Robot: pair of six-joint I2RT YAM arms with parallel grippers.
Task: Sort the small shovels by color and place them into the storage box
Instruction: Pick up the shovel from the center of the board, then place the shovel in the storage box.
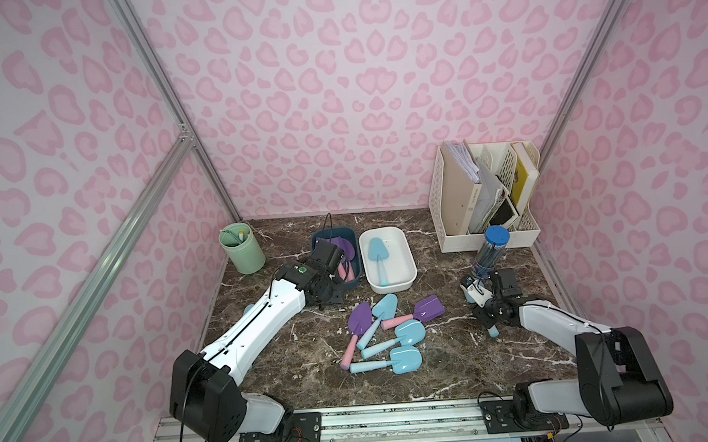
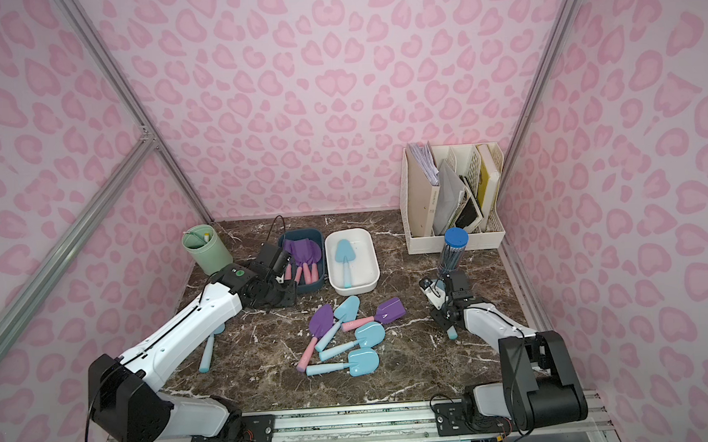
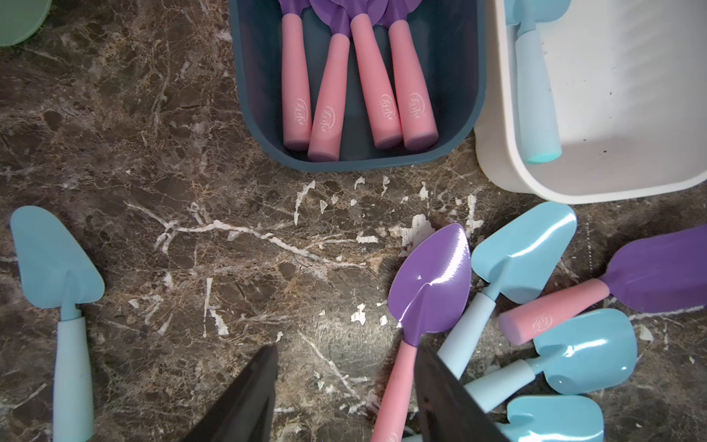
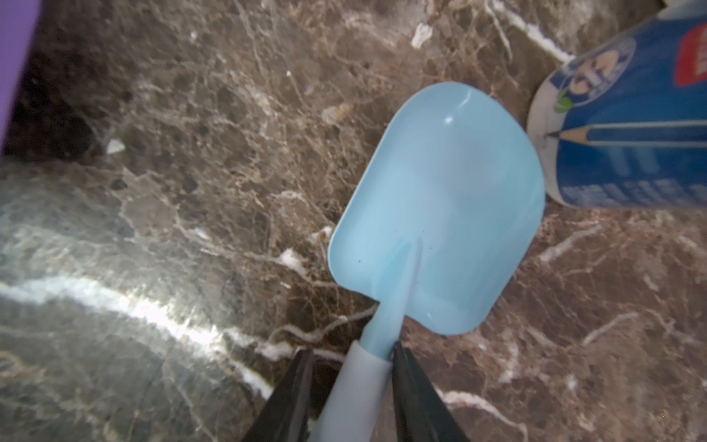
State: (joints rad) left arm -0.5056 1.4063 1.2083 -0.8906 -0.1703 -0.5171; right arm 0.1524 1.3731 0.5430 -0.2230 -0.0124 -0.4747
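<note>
Right wrist view: the right gripper, jaws apart, straddles the handle of the light blue shovel.

The purple shovels in the dark blue box each carry a small white cursive logo on the pink handle; its letters cannot be made out. A loose purple shovel on the worktop bears the same logo. The blue tube has a label with a drawn pencil, a round emblem, cut-off white letters on red, and blurred white print. The print on the spine of the beige binder is too small to read.
</note>
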